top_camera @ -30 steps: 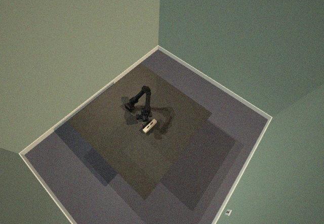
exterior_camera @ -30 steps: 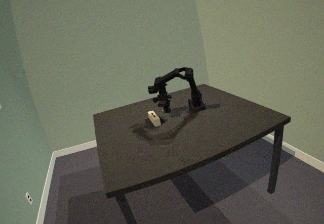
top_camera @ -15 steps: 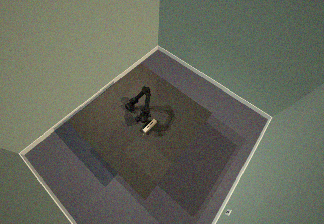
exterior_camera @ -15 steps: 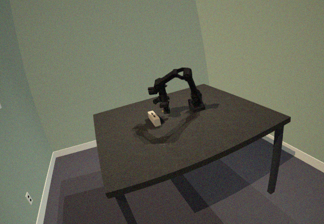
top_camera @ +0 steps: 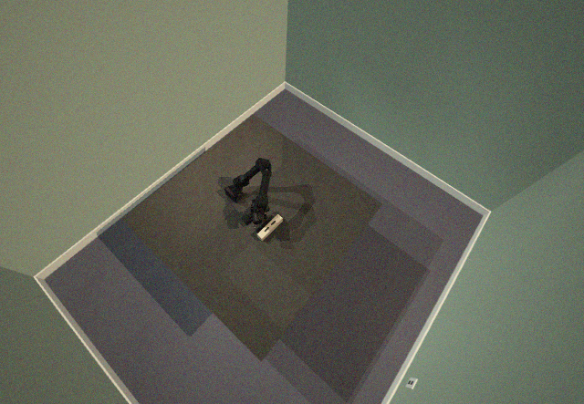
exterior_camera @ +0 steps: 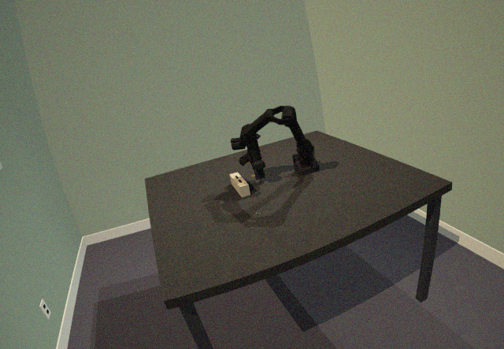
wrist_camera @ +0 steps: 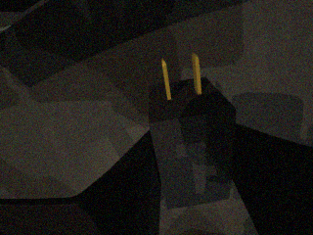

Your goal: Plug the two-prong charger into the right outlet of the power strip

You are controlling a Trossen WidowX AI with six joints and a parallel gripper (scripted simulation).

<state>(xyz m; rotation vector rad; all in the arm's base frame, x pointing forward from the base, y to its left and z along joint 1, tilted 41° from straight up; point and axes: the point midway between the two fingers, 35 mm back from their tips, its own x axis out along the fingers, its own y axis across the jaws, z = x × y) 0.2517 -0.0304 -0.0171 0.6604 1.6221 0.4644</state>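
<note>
The power strip (top_camera: 261, 233) (exterior_camera: 244, 191) is a pale, long block on the table with two dark outlets in its top. My gripper (top_camera: 257, 223) (exterior_camera: 259, 179) (wrist_camera: 185, 132) is shut on the dark charger (wrist_camera: 168, 147), low beside the strip on the side toward the arm's base. In the wrist view the charger's body sits between the black fingers. Its two yellow prongs (wrist_camera: 197, 74) stick out past the fingertips, free of any outlet. A small yellow spot shows by the fingertips in the exterior view. The strip cannot be made out in the dark wrist view.
The dark table (exterior_camera: 366, 191) carries the arm and the strip, and the arm's shadows fall across it. The arm's base (top_camera: 233, 192) (exterior_camera: 305, 165) stands behind the gripper. A white wall outlet (top_camera: 411, 382) (exterior_camera: 45, 308) is far off, low on a wall.
</note>
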